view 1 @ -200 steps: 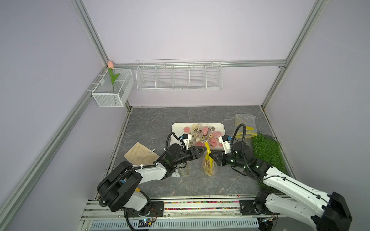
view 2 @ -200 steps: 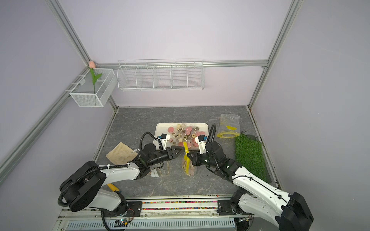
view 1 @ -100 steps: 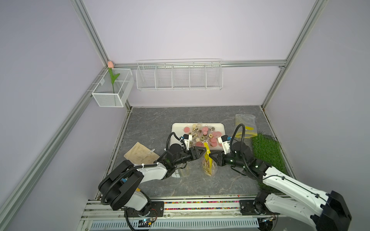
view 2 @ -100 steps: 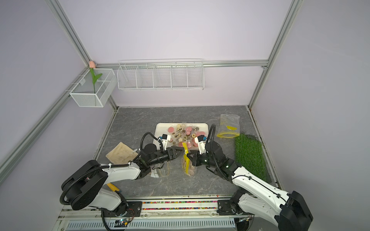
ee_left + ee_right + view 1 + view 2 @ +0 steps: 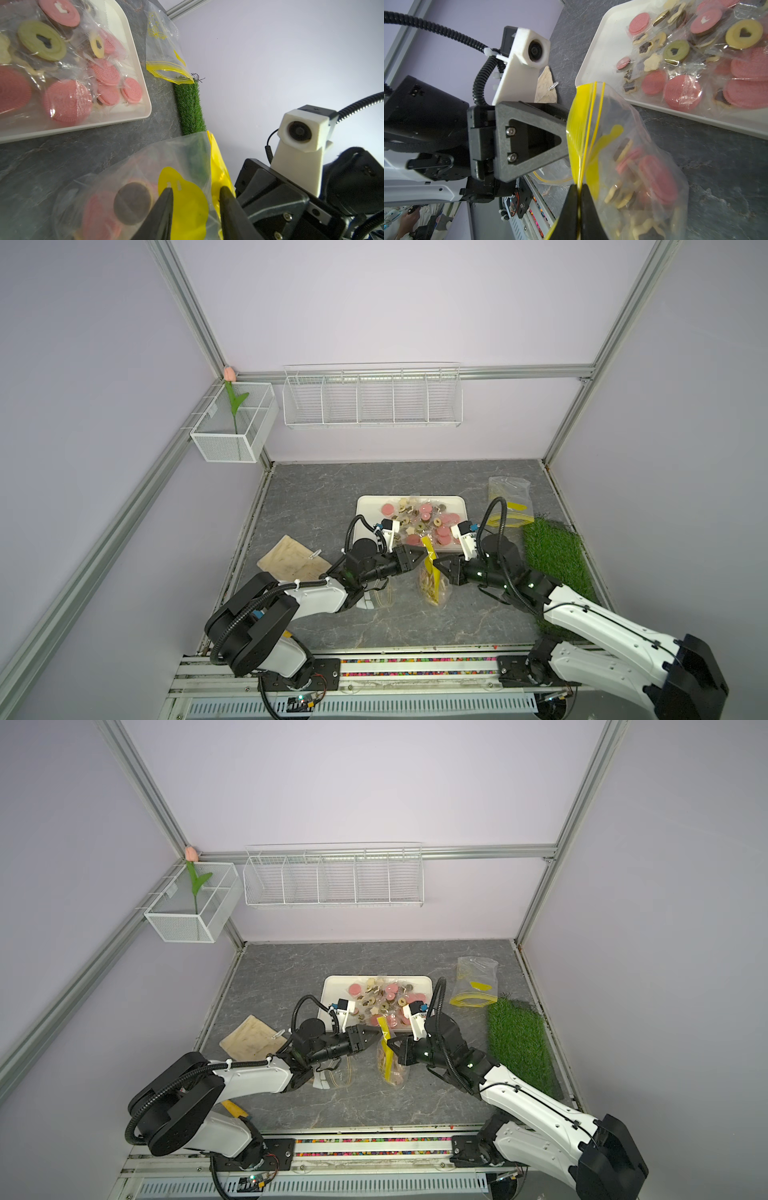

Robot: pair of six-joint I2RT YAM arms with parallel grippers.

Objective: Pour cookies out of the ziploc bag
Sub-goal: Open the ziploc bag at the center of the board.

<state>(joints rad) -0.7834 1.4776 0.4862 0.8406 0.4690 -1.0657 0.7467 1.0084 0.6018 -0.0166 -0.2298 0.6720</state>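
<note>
A clear ziploc bag [image 5: 431, 585] with a yellow zip strip stands upright on the grey table, holding pink, beige and dark cookies [image 5: 654, 176]. More cookies [image 5: 419, 516], some in clear wrappers, lie on the white tray [image 5: 365, 506] behind it. My right gripper [image 5: 579, 187] is shut on the bag's yellow zip edge. My left gripper [image 5: 195, 191] faces it from the opposite side. Its jaws stand apart on either side of the bag's yellow top without pinching it. In both top views the two grippers meet tip to tip at the bag's top [image 5: 384, 1042].
An empty yellow-topped bag [image 5: 509, 502] lies at the back right beside a green turf mat [image 5: 552, 556]. A wooden board [image 5: 291, 562] lies to the left. Another clear bag [image 5: 380, 597] lies under my left arm. Wire baskets [image 5: 372, 398] hang on the back wall.
The left gripper's jaws have narrowed around the bag's top. The right gripper and the bag have stayed in place.
</note>
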